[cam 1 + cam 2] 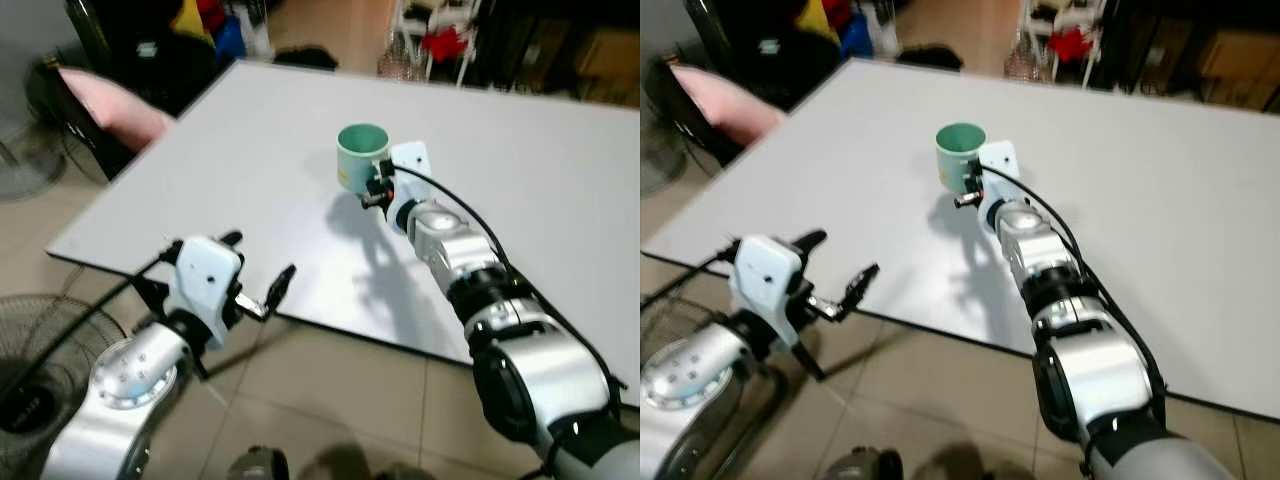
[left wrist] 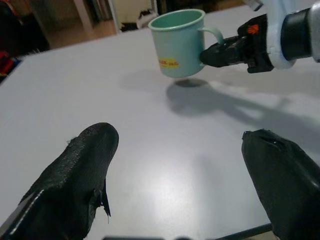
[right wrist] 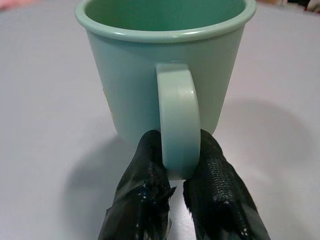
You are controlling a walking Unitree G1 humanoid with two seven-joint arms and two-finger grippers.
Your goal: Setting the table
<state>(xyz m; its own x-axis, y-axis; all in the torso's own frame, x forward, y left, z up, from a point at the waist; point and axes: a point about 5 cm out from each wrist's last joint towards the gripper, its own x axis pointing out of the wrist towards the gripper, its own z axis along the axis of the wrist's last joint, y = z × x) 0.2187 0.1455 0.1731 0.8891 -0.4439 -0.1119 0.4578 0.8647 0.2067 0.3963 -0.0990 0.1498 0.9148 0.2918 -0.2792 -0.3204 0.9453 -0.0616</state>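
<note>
A mint-green mug [image 1: 361, 156] hangs upright just above the grey table [image 1: 250, 150], near its middle, with its shadow beneath it. My right gripper [image 1: 377, 190] is shut on the mug's handle [image 3: 177, 135], one black finger [image 3: 142, 190] on each side. The mug [image 2: 177, 42] carries a small yellow label. My left gripper [image 1: 262, 272] stands open over the table's near edge, empty, its two fingertips [image 2: 85, 165] wide apart and pointing toward the mug.
A chair with a pink cushion [image 1: 110, 105] stands at the table's left side. A floor fan [image 1: 40, 370] sits on the tiled floor at lower left. Clutter and a rack [image 1: 440, 40] lie beyond the far edge.
</note>
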